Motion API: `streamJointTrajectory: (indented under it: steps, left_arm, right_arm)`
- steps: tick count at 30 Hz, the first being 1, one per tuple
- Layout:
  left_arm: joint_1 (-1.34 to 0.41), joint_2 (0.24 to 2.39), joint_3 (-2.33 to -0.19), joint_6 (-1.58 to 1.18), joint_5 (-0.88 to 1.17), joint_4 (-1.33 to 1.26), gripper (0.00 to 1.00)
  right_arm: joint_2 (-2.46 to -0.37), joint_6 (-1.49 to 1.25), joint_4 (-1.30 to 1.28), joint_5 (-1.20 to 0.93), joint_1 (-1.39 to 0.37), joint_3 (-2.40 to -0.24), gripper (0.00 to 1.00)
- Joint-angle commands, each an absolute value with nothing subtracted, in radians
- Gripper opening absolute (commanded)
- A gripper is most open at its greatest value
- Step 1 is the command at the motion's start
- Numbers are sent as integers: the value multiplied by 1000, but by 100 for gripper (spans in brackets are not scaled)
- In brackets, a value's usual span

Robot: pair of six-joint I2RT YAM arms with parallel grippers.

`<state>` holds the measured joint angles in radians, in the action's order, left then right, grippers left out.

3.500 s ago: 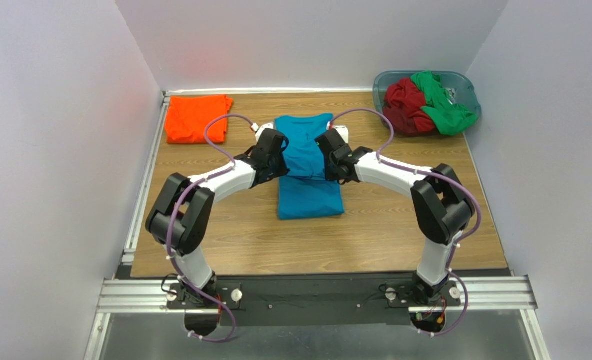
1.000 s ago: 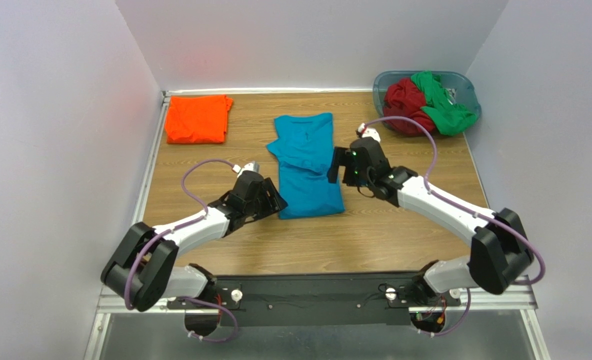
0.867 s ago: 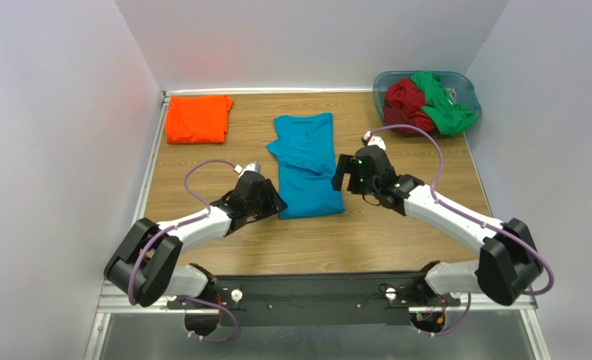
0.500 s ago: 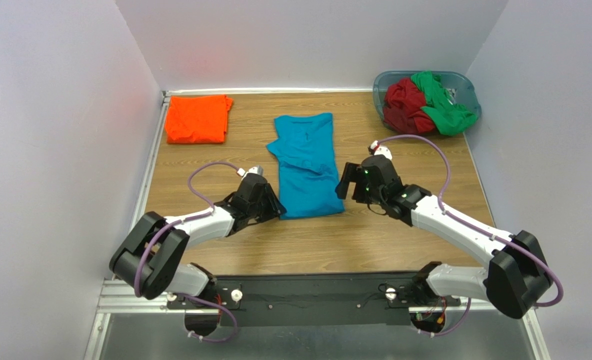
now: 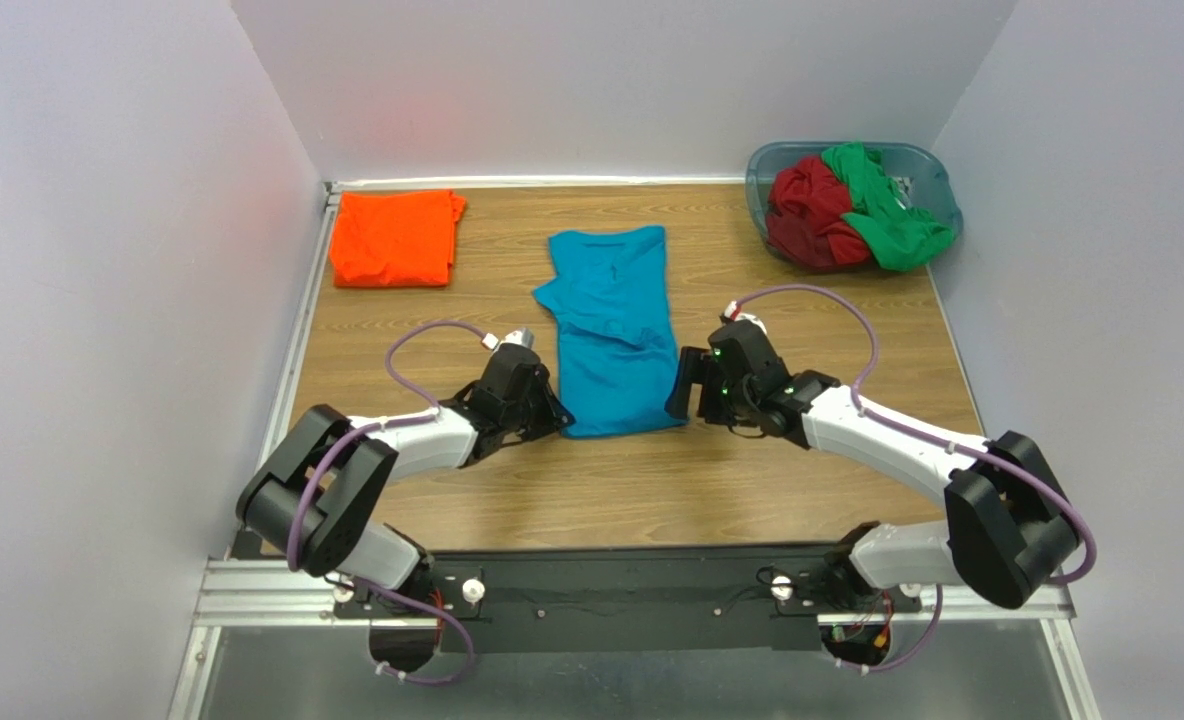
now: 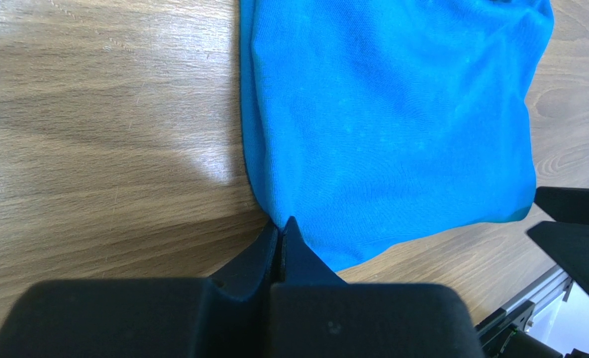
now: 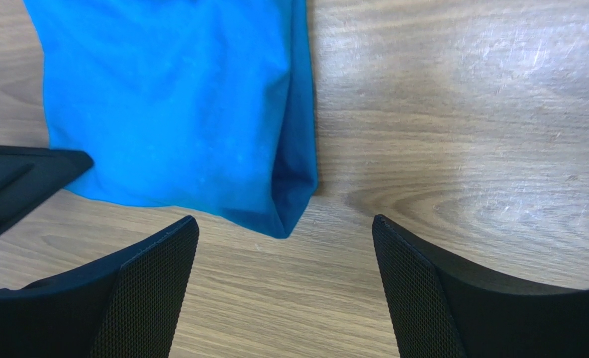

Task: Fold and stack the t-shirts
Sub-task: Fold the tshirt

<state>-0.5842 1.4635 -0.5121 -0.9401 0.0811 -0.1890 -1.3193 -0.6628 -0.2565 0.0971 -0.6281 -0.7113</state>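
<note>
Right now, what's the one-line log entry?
teal t-shirt: partly folded, mid-table | left gripper: shut at near-left corner | right gripper: open, at near-right corner | orange t-shirt: folded, far-left

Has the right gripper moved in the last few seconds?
Yes. The right gripper moved nearward, away from the tub, to the teal shirt's near corner.

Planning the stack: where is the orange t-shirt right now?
Top view: the orange t-shirt lies folded at the far-left corner of the table, left of the teal t-shirt.
</note>
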Motion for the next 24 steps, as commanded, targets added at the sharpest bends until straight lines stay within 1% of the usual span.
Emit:
streamJointTrajectory:
  steps: [1, 3, 4, 13, 17, 18, 19, 21, 22, 24]
  left_arm:
    - [-592, 1462, -474, -934, 83, -135, 0]
    - [-592, 1451, -468, -939, 84, -126, 0]
    - [-594, 1447, -463, -940, 83, -124, 0]
    - [-595, 1431, -449, -942, 69, -106, 0]
    - [-598, 1428, -449, -943, 71, -89, 1]
    - [-600, 1424, -446, -945, 69, -86, 3]
    - [-600, 1414, -439, -948, 69, -84, 5]
    - [-601, 1404, -431, -951, 69, -78, 7]
    - [-603, 1391, -428, -953, 68, -77, 8]
    - [-606, 1384, -419, -957, 64, -78, 8]
  right_arm:
    - [-1359, -673, -262, 65, -623, -692, 85]
    - [-1379, -672, -262, 28, -621, -690, 78]
    - [-1388, -672, -262, 20, -621, -687, 76]
    - [-1460, -663, -249, 84, -623, -689, 72]
    - [-1480, -658, -233, 35, -621, -686, 66]
    - [-1486, -658, -230, 29, -623, -683, 64]
    - [-1489, -658, -226, 20, -621, -678, 59]
    - [-1497, -658, -222, 6, -623, -675, 53]
    - [-1500, -655, -216, 6, -623, -675, 47]
    - [-1508, -655, -207, -52, -621, -669, 42]
